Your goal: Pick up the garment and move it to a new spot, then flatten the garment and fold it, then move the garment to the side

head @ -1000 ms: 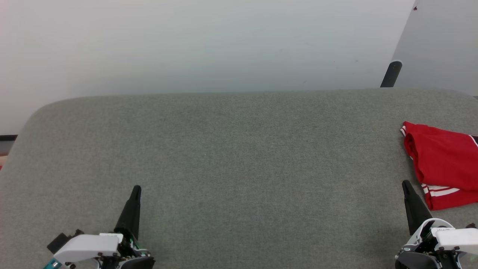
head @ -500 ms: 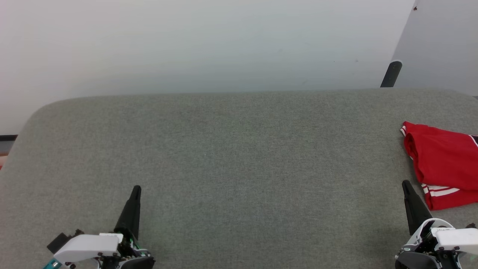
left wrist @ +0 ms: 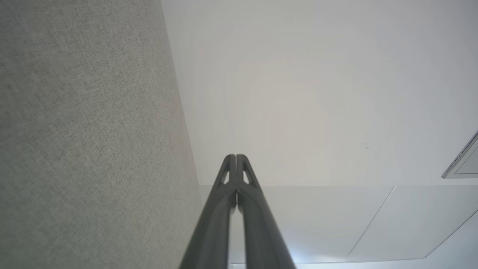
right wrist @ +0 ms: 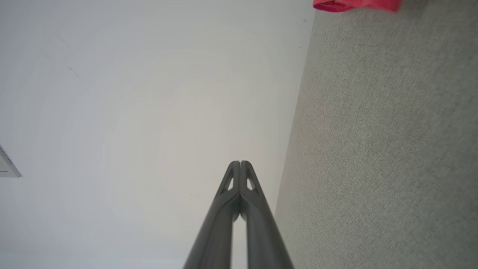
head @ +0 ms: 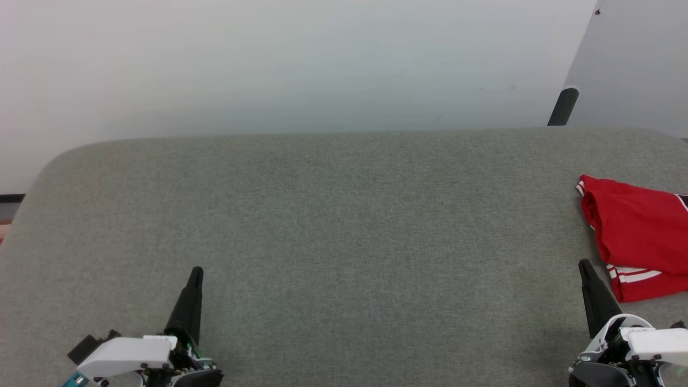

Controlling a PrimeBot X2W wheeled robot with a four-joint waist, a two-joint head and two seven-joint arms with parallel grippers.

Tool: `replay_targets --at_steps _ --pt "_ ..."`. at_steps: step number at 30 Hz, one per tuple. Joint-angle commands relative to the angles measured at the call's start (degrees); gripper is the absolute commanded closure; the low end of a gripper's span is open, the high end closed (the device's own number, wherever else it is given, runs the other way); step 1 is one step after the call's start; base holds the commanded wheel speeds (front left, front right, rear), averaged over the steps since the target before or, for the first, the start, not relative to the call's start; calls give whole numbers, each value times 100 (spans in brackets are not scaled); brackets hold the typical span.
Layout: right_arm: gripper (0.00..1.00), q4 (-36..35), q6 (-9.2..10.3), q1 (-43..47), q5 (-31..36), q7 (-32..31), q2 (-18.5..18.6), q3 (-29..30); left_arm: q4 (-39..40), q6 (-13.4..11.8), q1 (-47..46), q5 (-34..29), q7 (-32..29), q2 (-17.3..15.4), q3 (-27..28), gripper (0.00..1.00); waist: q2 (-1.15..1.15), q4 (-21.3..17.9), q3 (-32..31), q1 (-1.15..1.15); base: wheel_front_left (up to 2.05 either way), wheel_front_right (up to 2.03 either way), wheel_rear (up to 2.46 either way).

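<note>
The garment (head: pixel 639 234) is a folded red shirt with white-and-red striped trim, lying at the right edge of the grey fabric table (head: pixel 333 226) and cut off by the head view's border. A red strip of the garment (right wrist: pixel 356 5) shows at the top of the right wrist view. My right gripper (head: pixel 582 265) stands shut and empty at the lower right, its tip just left of the garment's near corner, not touching it. My left gripper (head: pixel 196 271) is shut and empty at the lower left, far from the garment. Both wrist views show fingertips pressed together, left gripper (left wrist: pixel 236 157) and right gripper (right wrist: pixel 239 163).
A white wall (head: pixel 301 64) rises behind the table's far edge. A dark post (head: pixel 562 106) with a pale panel stands at the back right. The table's far left corner (head: pixel 59 156) is rounded.
</note>
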State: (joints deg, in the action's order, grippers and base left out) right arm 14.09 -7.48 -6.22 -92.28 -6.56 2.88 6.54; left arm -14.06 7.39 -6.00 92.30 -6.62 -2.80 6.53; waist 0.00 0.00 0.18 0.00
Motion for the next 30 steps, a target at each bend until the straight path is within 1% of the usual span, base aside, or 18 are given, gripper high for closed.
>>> replay_targets --at_steps 1,30 --pt "100 0 -2 -14 -24 -5 -14 0 -6 18 -54 17 -9 -1 12 100 0 0 0 0 0 0 0" --pt "100 0 -2 -14 -25 -4 -14 -1 -5 18 -53 19 -7 0 9 100 0 0 0 0 0 0 0"
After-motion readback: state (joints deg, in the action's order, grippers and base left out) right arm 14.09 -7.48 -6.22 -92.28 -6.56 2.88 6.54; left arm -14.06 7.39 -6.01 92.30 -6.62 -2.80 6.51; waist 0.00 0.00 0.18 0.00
